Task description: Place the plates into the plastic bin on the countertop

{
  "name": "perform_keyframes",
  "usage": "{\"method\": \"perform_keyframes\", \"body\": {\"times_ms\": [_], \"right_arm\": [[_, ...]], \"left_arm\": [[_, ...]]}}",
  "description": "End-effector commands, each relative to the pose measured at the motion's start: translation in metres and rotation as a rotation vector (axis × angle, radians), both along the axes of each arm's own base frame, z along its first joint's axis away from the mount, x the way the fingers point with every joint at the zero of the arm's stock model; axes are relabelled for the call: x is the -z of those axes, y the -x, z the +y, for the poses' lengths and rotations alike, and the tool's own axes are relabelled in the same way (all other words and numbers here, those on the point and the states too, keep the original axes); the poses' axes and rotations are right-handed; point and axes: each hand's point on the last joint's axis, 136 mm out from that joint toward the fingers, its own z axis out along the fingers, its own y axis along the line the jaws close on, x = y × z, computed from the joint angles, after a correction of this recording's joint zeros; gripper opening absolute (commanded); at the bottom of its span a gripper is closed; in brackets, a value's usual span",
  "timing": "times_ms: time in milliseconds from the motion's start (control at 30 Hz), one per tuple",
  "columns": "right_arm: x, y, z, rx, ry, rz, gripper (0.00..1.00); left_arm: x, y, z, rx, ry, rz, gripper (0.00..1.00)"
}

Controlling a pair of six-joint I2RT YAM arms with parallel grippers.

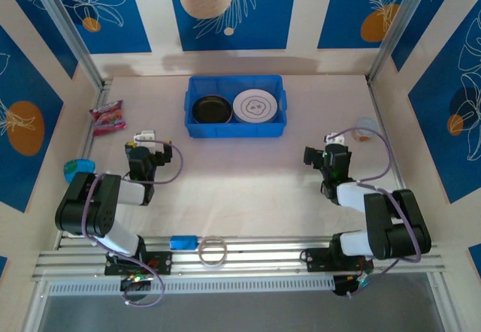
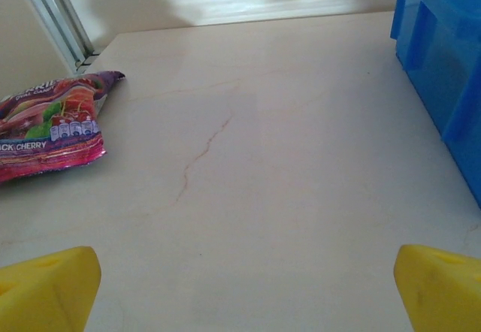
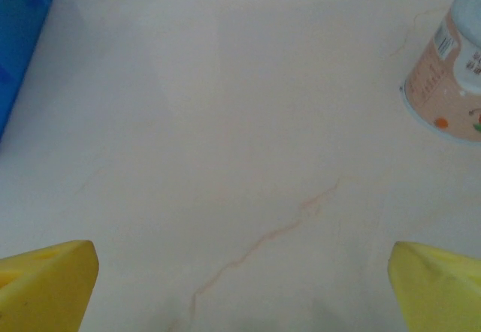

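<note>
The pale desk is walled in beige and blue, with a metal rail along its near edge. At the far middle sits the blue bin. Two plates lie side by side in it: a black plate on the left and a white plate with a dark mark at its centre on the right.

The left arm bends in from the near left corner and the right arm from the near right. Each reaches over bare desk, well apart from the bin.

The left hand is spread wide and holds nothing. Its yellow fingers stand at the two lower corners of its wrist view, with bare desk between them and the bin's corner at the right edge. The right hand is likewise fully spread and empty, with the bin's edge at the upper left of its own view.

A pink and purple snack packet lies flat by the left wall, ahead and left of the left hand. A peach tub with a pale top sits by the right wall, ahead and right of the right hand. A small blue lid rests at the left wall beside the left arm. On the rail lie a clear ring and, just left of it, a little blue block
</note>
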Motion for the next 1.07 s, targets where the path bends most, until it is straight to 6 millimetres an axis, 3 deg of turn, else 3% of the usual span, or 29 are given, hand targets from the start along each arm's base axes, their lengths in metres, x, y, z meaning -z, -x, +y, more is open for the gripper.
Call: {"method": "perform_keyframes", "body": {"times_ms": [0, 67, 133, 1033], "right_arm": [[-0.025, -0.027, 0.02, -0.169, -0.064, -0.198, 0.99], [-0.014, -0.03, 0.022, -0.168, -0.064, -0.113, 0.99], [-0.021, -0.037, 0.023, -0.176, -0.065, -0.149, 0.99], [-0.018, -0.036, 0.022, -0.188, -0.08, -0.115, 0.99]], "left_arm": [[0.002, -0.002, 0.0, 0.013, 0.001, 0.01, 1.0], [0.001, -0.002, 0.0, 0.013, 0.001, 0.008, 1.0], [0.002, -0.003, 0.001, 0.008, 0.0, 0.012, 1.0], [0.002, -0.003, 0.001, 0.009, 0.0, 0.013, 1.0]]}}
